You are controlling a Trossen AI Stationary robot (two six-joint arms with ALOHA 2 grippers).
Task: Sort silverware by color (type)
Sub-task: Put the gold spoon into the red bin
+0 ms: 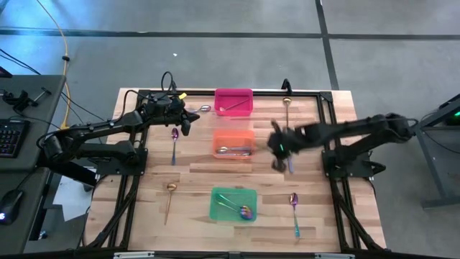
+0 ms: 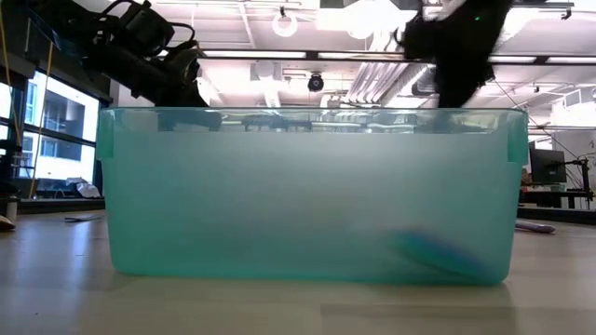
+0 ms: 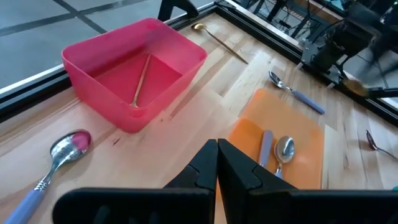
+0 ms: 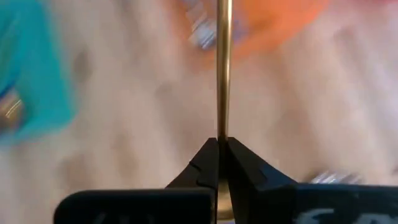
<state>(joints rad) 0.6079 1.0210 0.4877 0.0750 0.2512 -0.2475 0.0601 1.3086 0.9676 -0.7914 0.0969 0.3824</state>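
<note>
Right claw (image 4: 217, 149), right of the orange plastic bin (image 1: 233, 144), clamps a slim gold utensil handle (image 4: 223, 74); left claw (image 3: 217, 163) empty, fingers pressed together.

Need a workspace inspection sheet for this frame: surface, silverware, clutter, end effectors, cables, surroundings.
Surface: wooden table, black frame.
Job's things: gold utensil in pink bin; silver spoons in orange bin; iridescent spoon in green bin; others loose on table.
Clutter: nothing seen.
End effectors: left end effector shut, empty, near pink bin; right end effector shut on gold handle.
Cables: yellow cable on floor.
Surroundings: keyboard, side desk.
</note>
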